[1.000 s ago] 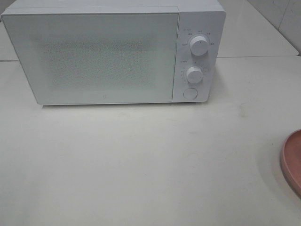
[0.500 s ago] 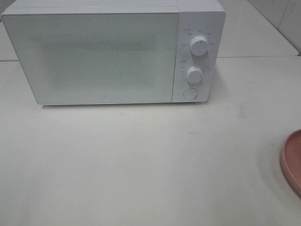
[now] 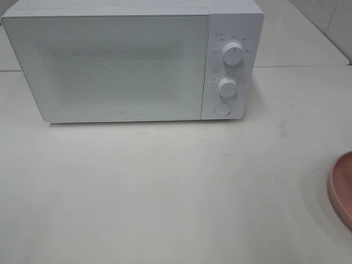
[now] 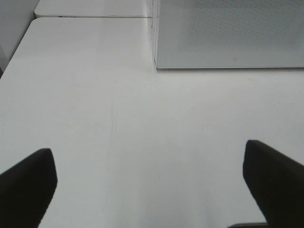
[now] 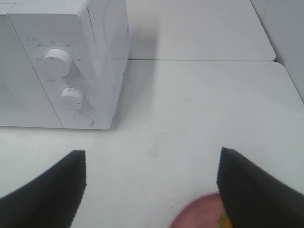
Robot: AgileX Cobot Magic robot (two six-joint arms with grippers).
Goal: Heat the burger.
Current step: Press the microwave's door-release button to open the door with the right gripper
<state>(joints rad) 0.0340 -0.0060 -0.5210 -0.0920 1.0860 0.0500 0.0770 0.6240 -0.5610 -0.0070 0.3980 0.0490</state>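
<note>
Writing: small grey markings ring the upper dial (image 3: 233, 55) and lower dial (image 3: 226, 87) of the white microwave (image 3: 110, 66), too small to read; a tiny mark (image 3: 122, 115) sits low on the centre of the door (image 3: 110, 49), also unreadable; the round button (image 3: 221, 109) below the dials is plain.

Arms: neither shows in the high view; each is seen only through its own wrist camera. Left hand (image 4: 149, 185) hangs over the bare white surface (image 3: 165, 192), pointed at the microwave's left front corner; its dark fingers (image 4: 28, 185) are spread wide with nothing between them. Right hand (image 5: 152, 190) faces the control panel end of the microwave; its jaws are also wide and hold nothing.

Burger (image 5: 222, 221): only a sliver of green and orange shows, on the pink plate (image 5: 194, 213), tucked just under the right hand's finger (image 5: 256, 190); the rest is hidden. In the high view the plate is cut off at the right edge, well apart from the microwave.

Around: the microwave door is shut; the surface in front of it is plain.
</note>
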